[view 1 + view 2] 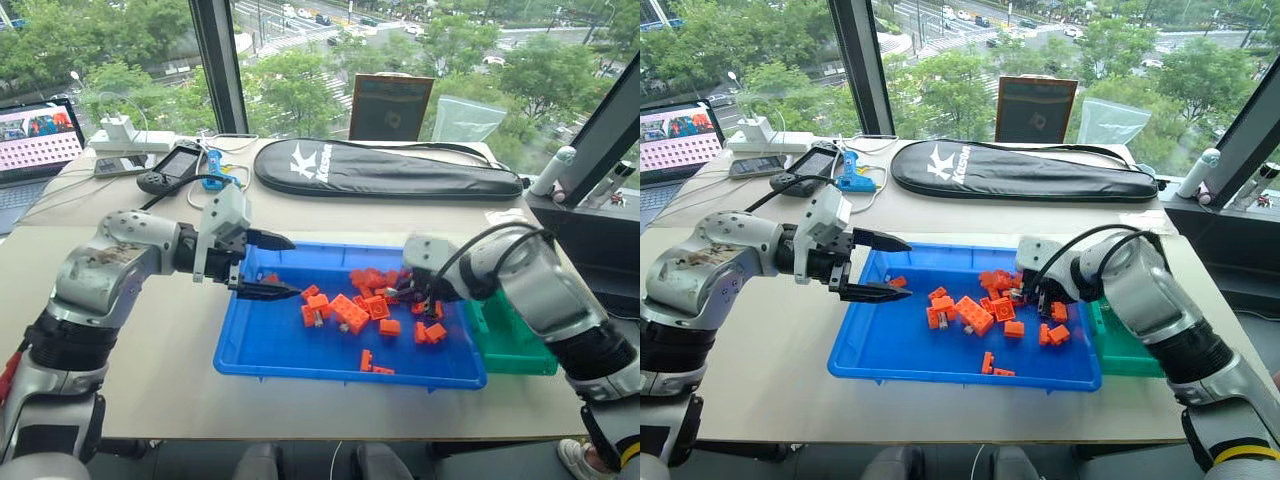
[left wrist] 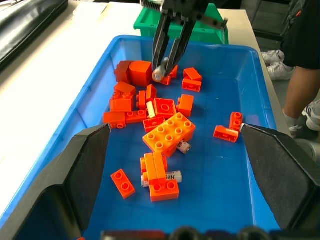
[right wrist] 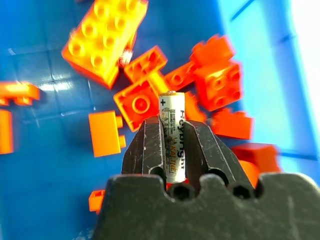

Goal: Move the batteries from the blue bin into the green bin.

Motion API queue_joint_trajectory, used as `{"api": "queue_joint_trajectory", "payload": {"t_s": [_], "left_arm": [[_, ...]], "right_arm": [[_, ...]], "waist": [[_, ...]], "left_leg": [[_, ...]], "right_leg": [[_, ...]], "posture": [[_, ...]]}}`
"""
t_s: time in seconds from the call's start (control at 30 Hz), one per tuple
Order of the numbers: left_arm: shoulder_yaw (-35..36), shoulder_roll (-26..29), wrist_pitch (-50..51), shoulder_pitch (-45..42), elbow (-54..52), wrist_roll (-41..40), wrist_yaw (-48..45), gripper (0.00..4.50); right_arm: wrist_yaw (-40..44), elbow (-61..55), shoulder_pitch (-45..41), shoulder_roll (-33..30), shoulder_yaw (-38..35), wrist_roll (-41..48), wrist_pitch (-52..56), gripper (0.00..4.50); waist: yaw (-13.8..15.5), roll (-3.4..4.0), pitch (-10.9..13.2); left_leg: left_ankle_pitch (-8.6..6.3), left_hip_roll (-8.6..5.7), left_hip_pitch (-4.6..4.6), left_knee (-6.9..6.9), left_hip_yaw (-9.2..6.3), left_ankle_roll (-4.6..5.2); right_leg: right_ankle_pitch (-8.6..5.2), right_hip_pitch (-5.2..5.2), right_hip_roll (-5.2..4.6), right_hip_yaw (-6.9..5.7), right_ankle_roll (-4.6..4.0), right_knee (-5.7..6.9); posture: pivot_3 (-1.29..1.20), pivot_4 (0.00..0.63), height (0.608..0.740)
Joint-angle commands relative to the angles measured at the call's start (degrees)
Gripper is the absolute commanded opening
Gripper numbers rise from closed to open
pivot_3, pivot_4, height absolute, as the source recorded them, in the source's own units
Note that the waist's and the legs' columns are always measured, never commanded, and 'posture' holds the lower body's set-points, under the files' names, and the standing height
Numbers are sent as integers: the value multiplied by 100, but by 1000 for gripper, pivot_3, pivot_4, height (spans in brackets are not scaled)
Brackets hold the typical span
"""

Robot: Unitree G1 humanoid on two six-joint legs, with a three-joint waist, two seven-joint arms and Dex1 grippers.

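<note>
My right gripper (image 3: 172, 125) is shut on a battery (image 3: 172, 135), a silver cell with printed lettering, held a little above the orange bricks. The same gripper (image 2: 167, 55) hangs over the right part of the blue bin (image 1: 300, 365), with the battery (image 2: 160, 75) at its fingertips. Two more batteries (image 2: 183, 146) (image 2: 172, 177) lie among the bricks in the blue bin. My left gripper (image 1: 275, 265) is open over the bin's left part and holds nothing. The green bin (image 1: 515, 345) stands against the blue bin's right side, partly hidden by my right arm.
Several orange toy bricks (image 1: 350, 315) are scattered across the blue bin. A black racket bag (image 1: 380, 170), a game controller (image 1: 170, 165) and a laptop (image 1: 35, 150) lie at the back of the table. A person's legs (image 2: 300, 75) stand beyond the table's right edge.
</note>
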Motion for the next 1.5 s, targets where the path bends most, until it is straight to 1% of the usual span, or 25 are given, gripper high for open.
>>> {"api": "queue_joint_trajectory", "payload": {"t_s": [0.03,0.17,0.23,0.33,0.5,0.63,0.7,0.77,0.8,0.83,0.87,0.93,1.0,1.03,1.13,1.17,1.23,1.3,1.37,1.43,1.5], "left_arm": [[191,-121,82,-259,-22,-266,-35,4500],[245,-277,172,-451,88,-421,-40,4500],[248,-312,199,-503,121,-461,-32,4500],[224,-333,194,-510,130,-452,-38,4500],[169,-332,57,-507,155,-319,-91,4500],[151,-264,20,-495,158,-249,-132,4500],[168,-254,25,-492,158,-244,-137,4500],[188,-240,42,-484,147,-244,-129,4500],[194,-233,48,-480,140,-246,-127,4500],[200,-225,56,-474,130,-248,-122,4500],[204,-206,64,-461,113,-246,-119,4500],[218,-178,83,-441,86,-256,-113,4500],[235,-148,105,-428,66,-264,-95,4500],[242,-126,110,-416,56,-264,-88,4500],[272,-48,51,-351,27,-256,-113,4500],[270,-19,36,-334,19,-243,-125,4500],[250,59,0,-281,44,-139,-85,4500],[244,89,-19,-251,46,-104,-66,4500],[245,104,-16,-211,-11,-100,-68,4500],[247,116,-13,-177,-56,-84,-56,4500],[218,168,-61,-111,-92,-16,-60,4500]], "right_arm": [[35,-131,-9,-588,-733,252,448,223],[-148,395,304,-1611,-1353,11,237,223],[-106,370,517,-1822,-1489,152,300,223],[-185,337,910,-1885,-1568,217,273,223],[-656,376,1461,-1581,-1489,101,142,223],[-814,481,1526,-1461,-1451,112,126,223],[-777,506,1435,-1506,-1455,163,217,1275],[-773,529,1214,-1543,-1400,114,142,1897],[-782,539,1125,-1547,-1372,83,91,2100],[-799,550,1015,-1544,-1332,41,27,2585],[-763,501,791,-1483,-1247,48,17,2812],[-758,433,428,-1325,-1097,29,-97,3511],[-807,393,77,-1030,-952,58,-204,4185],[-756,275,-82,-783,-873,203,-126,4485],[-572,-230,-260,56,-463,642,41,4485],[-542,-342,-252,223,-338,715,148,4485],[-702,-475,-231,760,178,637,170,4485],[-839,-514,-235,1031,358,623,257,4485],[-1045,-526,-247,1224,504,561,511,4485],[-1327,-463,-282,1385,731,364,690,4485],[-1571,-496,-300,1622,760,409,1077,4485]], "waist": [[8,0,0],[30,1,1],[24,1,1],[-75,1,1],[-111,2,1],[-98,3,2],[-80,4,3],[-72,5,3],[-75,5,4],[-77,6,4],[-80,6,4],[-94,7,4],[-122,6,4],[-127,6,4],[-155,6,4],[-157,6,5],[-150,6,5],[-140,7,5],[-69,8,7],[-32,8,6],[-28,6,7]], "left_leg": [[0,-1,0,0,0,0],[0,-1,0,0,2,0],[0,-2,0,0,4,0],[-1,3,4,0,4,1],[1,2,9,0,5,0],[1,1,9,0,5,-1],[1,-1,8,0,6,0],[1,-1,8,0,5,0],[1,-1,7,0,5,0],[1,-1,7,0,7,0],[1,-1,7,0,7,-1],[1,1,8,0,6,0],[1,3,9,0,5,-1],[1,5,10,0,5,-1],[1,7,9,0,0,-1],[1,6,8,0,-1,-1],[1,5,2,0,-10,-1],[0,4,-1,0,-11,0],[1,-2,-12,1,-11,-1],[1,-2,-13,5,-10,0],[1,-2,-13,8,-10,0]], "right_leg": [[0,1,-2,0,0,-1],[0,-1,-2,1,0,-1],[-1,-1,-3,1,0,-5],[-2,2,1,2,-1,-4],[-2,-1,3,10,-1,9],[-2,0,2,10,-1,8],[-2,0,1,11,0,7],[-2,0,1,10,0,5],[-2,0,1,10,0,5],[-2,-2,0,11,0,5],[-2,-1,1,11,0,5],[-2,-2,2,10,0,6],[-2,-2,3,10,0,6],[-2,-2,5,10,-1,6],[-2,0,9,9,-1,7],[-2,0,9,9,-1,7],[-2,-3,9,4,-1,9],[-2,-3,8,3,-1,8],[-2,-11,2,0,-1,8],[-2,-7,0,-1,-1,5],[-2,-7,-1,-3,-1,5]], "posture": [[0,150,733],[0,150,733],[0,150,733],[0,150,733],[0,150,733],[0,150,733],[0,150,733],[0,150,733],[0,150,733],[0,150,733],[0,150,733],[0,150,733],[0,150,733],[0,150,733],[0,150,733],[0,150,733],[0,150,733],[0,150,733],[0,150,733],[0,150,733],[0,150,733]]}}
